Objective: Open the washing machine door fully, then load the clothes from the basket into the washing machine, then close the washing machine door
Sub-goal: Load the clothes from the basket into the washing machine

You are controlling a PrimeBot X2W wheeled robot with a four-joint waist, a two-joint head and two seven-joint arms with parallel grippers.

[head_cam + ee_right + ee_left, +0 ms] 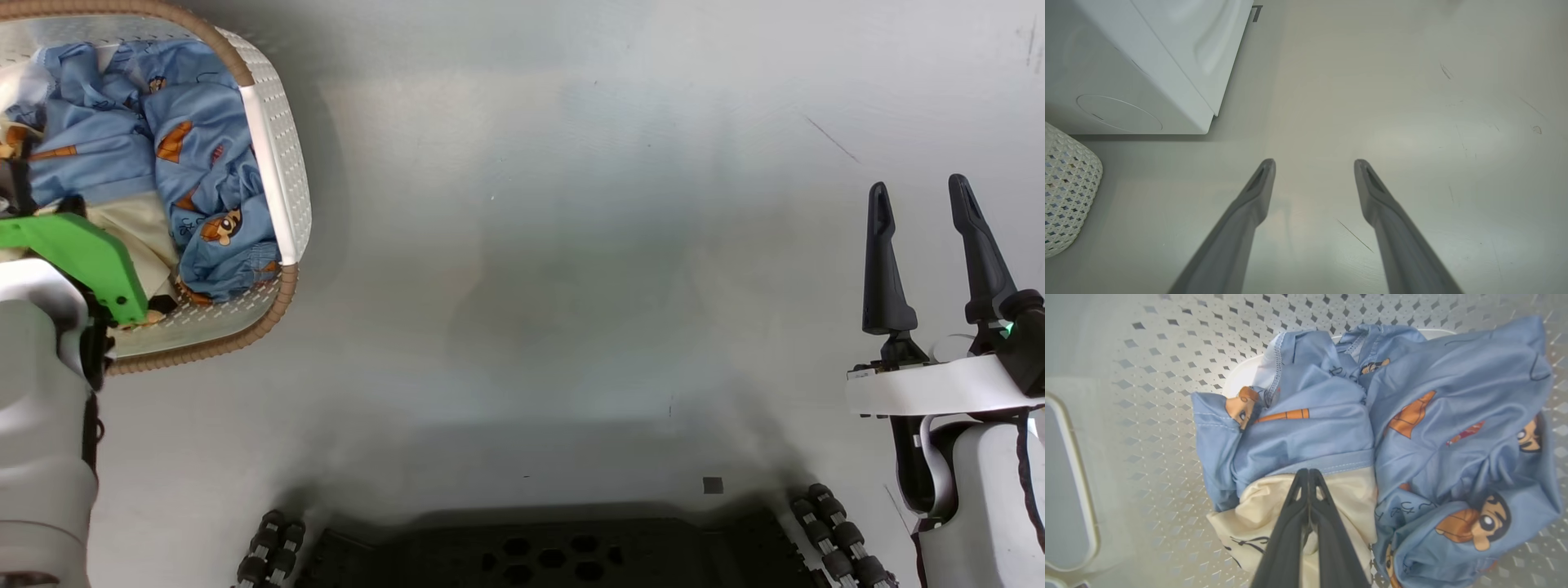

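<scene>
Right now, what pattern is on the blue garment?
Orange-brown cartoon figures across the garment; clearest in left wrist view.

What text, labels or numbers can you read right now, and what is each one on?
Nothing is clear enough to quote.
Cream cloth: black handwritten-looking strokes, partly folded under, not legible.
Blue garment: small dark scribbles beside the cartoon prints, too small to read.
Washing machine: plain white panels, no lettering on the part in view.
Basket: no label on the part in view.
</scene>
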